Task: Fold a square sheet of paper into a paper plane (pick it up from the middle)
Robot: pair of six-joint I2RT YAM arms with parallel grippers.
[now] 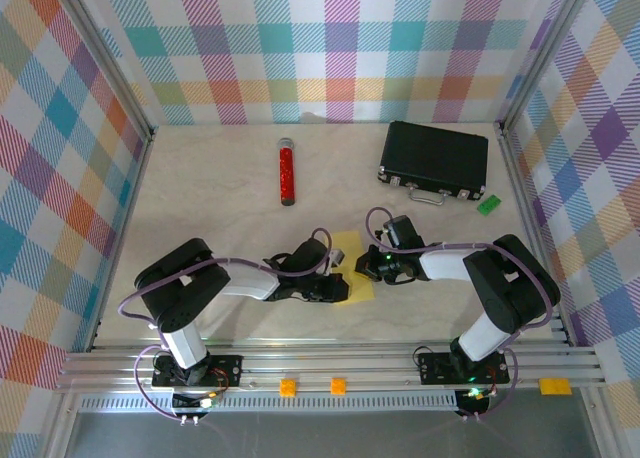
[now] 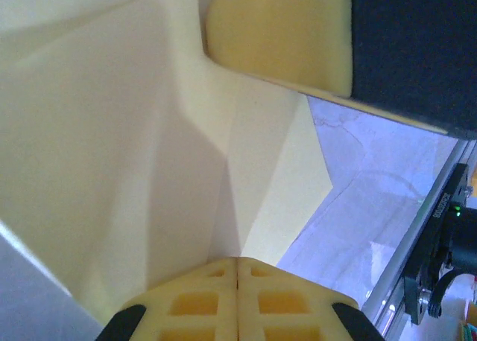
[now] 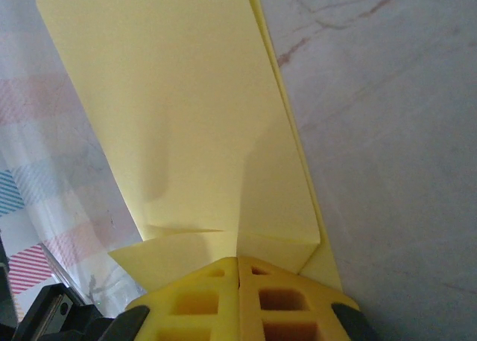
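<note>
**Both grippers pinch the creased yellow sheet**

At the front middle of the tabletop (image 1: 200,188), the left gripper (image 2: 238,281) and right gripper (image 3: 238,275) face each other. Each is pressed together on the square sheet of paper (image 1: 348,248), which the arms partly hide from above. A red cylinder (image 1: 286,173), a black case (image 1: 435,158) and a green block (image 1: 490,205) lie well behind.

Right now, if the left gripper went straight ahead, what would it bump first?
The left gripper already pinches the yellow paper; just beyond that, probably the right gripper facing it, though depth is hard to judge.
</note>
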